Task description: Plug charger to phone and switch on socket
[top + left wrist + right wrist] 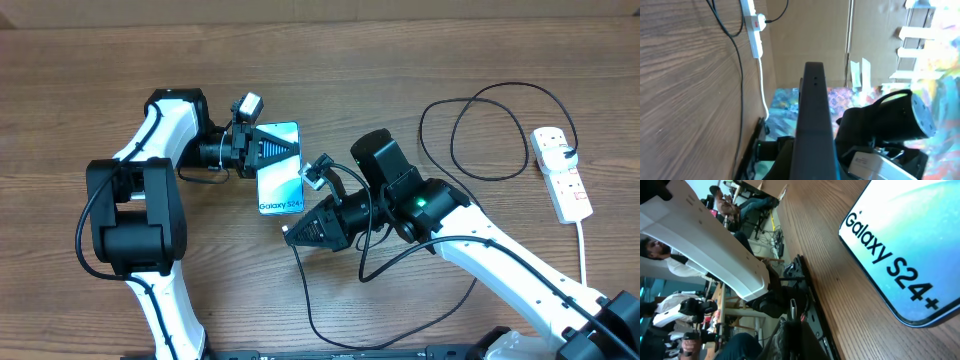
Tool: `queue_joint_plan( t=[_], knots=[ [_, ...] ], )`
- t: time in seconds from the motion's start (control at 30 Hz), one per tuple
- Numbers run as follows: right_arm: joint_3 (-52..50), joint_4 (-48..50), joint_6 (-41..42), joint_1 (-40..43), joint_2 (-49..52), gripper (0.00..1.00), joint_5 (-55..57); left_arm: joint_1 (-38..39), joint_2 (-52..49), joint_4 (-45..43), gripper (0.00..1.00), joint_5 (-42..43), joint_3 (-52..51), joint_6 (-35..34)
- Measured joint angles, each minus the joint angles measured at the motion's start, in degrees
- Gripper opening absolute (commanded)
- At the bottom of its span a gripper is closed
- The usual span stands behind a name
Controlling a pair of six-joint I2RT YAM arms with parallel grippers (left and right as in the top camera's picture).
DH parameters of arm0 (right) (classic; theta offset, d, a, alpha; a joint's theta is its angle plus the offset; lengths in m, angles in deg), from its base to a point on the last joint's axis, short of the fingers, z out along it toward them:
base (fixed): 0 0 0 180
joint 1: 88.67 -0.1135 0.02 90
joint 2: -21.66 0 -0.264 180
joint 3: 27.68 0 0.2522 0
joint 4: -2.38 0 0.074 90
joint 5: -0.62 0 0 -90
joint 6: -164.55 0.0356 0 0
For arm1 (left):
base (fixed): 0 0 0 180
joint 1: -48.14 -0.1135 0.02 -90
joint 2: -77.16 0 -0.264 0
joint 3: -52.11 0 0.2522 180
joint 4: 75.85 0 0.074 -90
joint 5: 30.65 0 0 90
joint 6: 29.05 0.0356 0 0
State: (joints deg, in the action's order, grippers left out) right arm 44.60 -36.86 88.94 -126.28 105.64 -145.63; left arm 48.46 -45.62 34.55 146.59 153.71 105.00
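The phone [281, 178] is held screen-up above the table's middle, its light-blue screen reading "Galaxy S24+". My left gripper [284, 150] is shut on its far end, and the left wrist view shows the phone's dark edge [813, 115] running out from between the jaws. My right gripper [292, 232] is shut on the charger's connector [793, 308], whose metal tip sticks out just short of the phone's near end [910, 245]. The charger's black cable [478, 128] loops right to a black plug seated in the white socket [563, 175].
The socket's white cord [583, 250] runs toward the front right edge. The socket [754, 31] with a red switch also shows in the left wrist view. The black cable trails under my right arm [520, 265]. A cardboard wall stands behind the table.
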Motion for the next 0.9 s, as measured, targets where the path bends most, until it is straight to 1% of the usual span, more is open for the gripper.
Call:
queue_joint_plan(
  t=[0.2, 0.4, 0.6, 0.73, 0.9],
  knots=[
    [0.0, 1.0, 5.4, 0.0, 0.0, 0.04, 1.8, 0.0, 0.0, 0.0, 0.05, 0.7, 0.0, -4.5],
    [0.0, 3.3, 10.6, 0.0, 0.0, 0.04, 2.8, 0.0, 0.0, 0.0, 0.04, 0.7, 0.0, -6.1],
    [0.0, 3.7, 19.9, 0.0, 0.0, 0.04, 6.4, 0.0, 0.0, -0.5, 0.04, 0.7, 0.0, -9.1],
    [0.0, 3.8, 22.8, 0.0, 0.0, 0.04, 7.2, 0.0, 0.0, -2.5, 0.04, 0.7, 0.0, -11.8],
    [0.0, 3.9, 24.0, 0.0, 0.0, 0.04, 8.0, 0.0, 0.0, -3.0, 0.05, 0.7, 0.0, -13.6]
  ],
)
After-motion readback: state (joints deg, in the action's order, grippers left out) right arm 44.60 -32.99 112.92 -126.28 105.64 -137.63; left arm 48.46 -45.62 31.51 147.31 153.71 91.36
